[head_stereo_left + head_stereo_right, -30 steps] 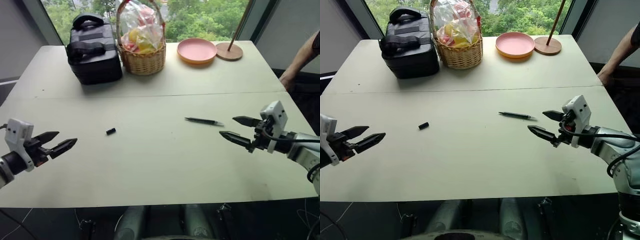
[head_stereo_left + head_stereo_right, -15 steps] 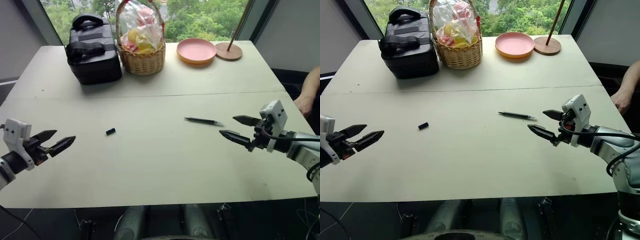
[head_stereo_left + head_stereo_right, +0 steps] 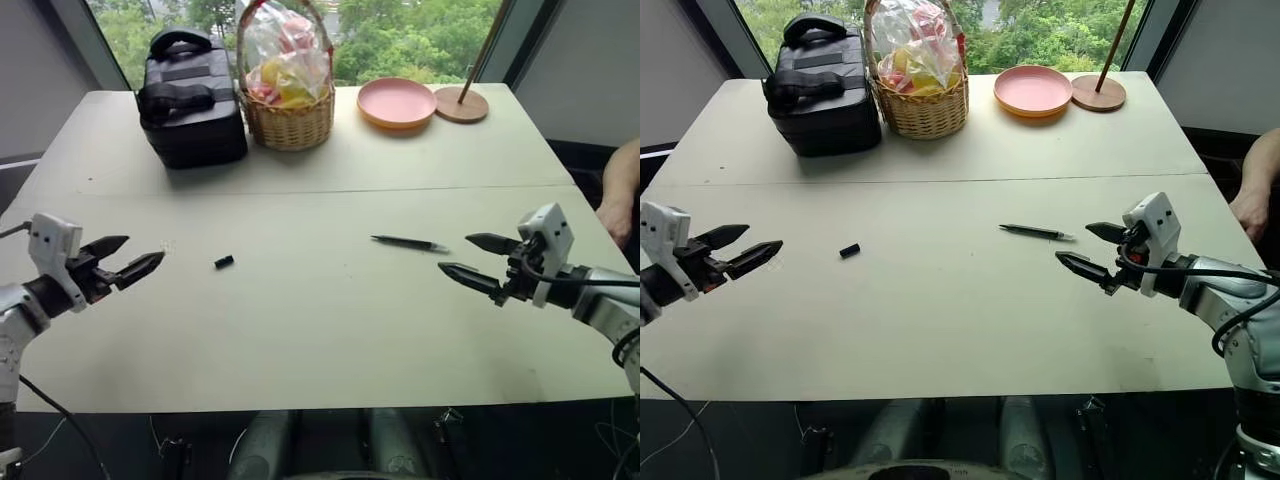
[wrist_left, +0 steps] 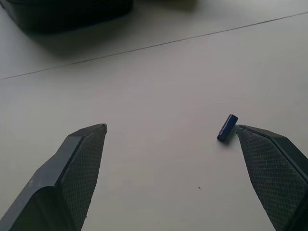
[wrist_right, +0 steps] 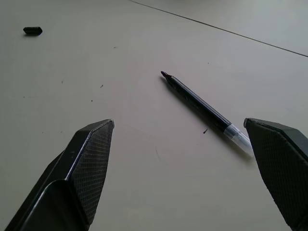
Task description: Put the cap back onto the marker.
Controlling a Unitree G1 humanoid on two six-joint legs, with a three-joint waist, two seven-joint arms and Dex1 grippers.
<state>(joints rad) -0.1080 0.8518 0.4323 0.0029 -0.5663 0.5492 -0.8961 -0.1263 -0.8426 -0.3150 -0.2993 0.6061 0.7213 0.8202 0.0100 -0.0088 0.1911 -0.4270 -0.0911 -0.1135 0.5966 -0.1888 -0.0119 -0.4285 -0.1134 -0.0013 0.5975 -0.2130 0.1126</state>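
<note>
The cap [image 3: 223, 262], tiny and black, lies on the pale table [image 3: 320, 330] left of centre; it also shows in the left wrist view as a short dark cap [image 4: 227, 127]. The marker [image 3: 407, 242], thin and dark with a pale end, lies right of centre, seen close as the marker [image 5: 204, 110] in the right wrist view. My left gripper [image 3: 132, 258] hovers open to the left of the cap, apart from it. My right gripper [image 3: 470, 258] hovers open just right of the marker, empty.
At the table's far side stand a black bag [image 3: 190, 98], a wicker basket [image 3: 290, 110] of wrapped fruit, a pink plate [image 3: 396, 103] and a wooden stand base [image 3: 461, 103]. A person's arm [image 3: 620, 195] shows at the right edge.
My left gripper has moved forward and up toward the cap, still open. The right gripper has kept still. The person's arm has drawn back toward the right edge.
</note>
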